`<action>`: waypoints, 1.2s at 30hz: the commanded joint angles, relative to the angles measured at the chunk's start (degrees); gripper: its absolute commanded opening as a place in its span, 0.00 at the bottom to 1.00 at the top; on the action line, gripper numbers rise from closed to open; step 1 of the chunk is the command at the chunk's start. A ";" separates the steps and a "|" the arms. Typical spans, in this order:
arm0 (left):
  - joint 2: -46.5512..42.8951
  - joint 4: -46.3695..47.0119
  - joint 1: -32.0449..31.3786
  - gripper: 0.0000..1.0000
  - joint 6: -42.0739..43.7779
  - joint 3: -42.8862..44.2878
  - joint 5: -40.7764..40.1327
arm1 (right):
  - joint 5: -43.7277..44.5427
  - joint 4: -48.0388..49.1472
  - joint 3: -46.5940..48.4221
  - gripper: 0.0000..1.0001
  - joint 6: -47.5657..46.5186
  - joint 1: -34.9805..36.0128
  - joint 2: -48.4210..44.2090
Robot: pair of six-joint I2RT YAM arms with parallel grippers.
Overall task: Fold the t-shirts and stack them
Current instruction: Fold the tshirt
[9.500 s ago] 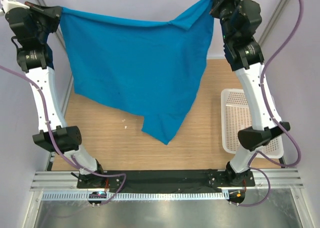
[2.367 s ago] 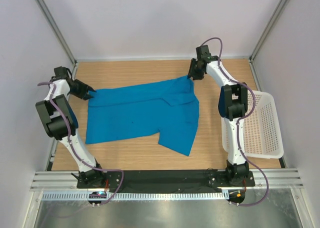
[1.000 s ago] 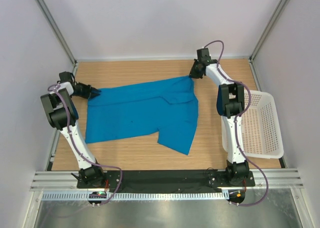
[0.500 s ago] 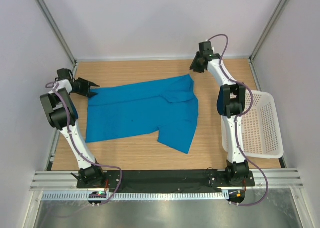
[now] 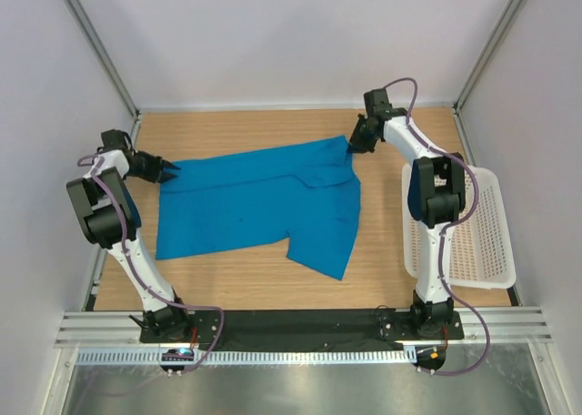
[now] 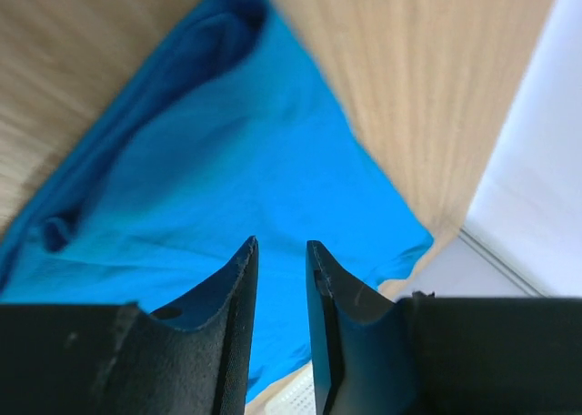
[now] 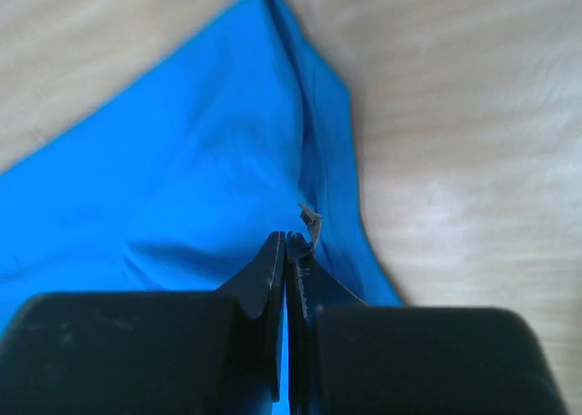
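Note:
One bright blue t-shirt (image 5: pixel 255 197) lies spread flat on the wooden table (image 5: pixel 227 283), with a sleeve pointing toward the near edge. My left gripper (image 5: pixel 169 170) sits low at the shirt's far left corner. Its jaws are a little apart with nothing between them, and in the left wrist view (image 6: pixel 280 242) the shirt (image 6: pixel 227 160) lies beyond the tips. My right gripper (image 5: pixel 353 145) hovers at the shirt's far right corner. In the right wrist view (image 7: pixel 286 236) its jaws are pressed together above the cloth (image 7: pixel 182 178).
A white lattice basket (image 5: pixel 473 224) stands at the table's right edge beside the right arm. Grey walls close in the table at the left, right and back. Bare wood shows in front of the shirt and behind it.
Ten seconds ago both grippers held the shirt's far corners. They let go and the shirt settled flat. The right gripper lifted away, shut, and came back over its corner; the left jaws opened a little.

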 commanded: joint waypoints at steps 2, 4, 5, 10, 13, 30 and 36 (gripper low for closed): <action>2.28 -1.04 0.51 0.28 2.88 -0.73 -2.51 | -4.39 5.46 -9.58 0.03 0.91 1.10 -7.30; 3.77 -1.92 0.51 0.27 4.01 -0.28 -2.86 | -5.00 5.28 -12.39 0.01 0.99 1.10 -7.74; 4.04 -2.27 0.51 0.27 4.28 -0.20 -3.03 | -5.01 5.72 -13.54 0.01 1.08 1.10 -8.27; 1.86 -3.77 0.51 0.29 5.51 -1.07 -3.12 | -2.64 6.69 -18.91 0.01 0.74 1.10 -9.85; -1.04 -4.56 0.50 0.35 5.69 -1.51 -3.12 | -2.89 6.08 -17.77 0.09 -1.29 1.10 -10.55; -21.61 -7.64 -11.62 0.40 7.71 -16.62 -3.92 | 9.05 -6.67 -7.32 0.41 -19.66 20.87 -8.55; -23.38 -9.22 -11.71 0.40 9.47 -18.65 -2.86 | 11.87 -8.16 -1.07 0.41 -20.89 23.59 -2.39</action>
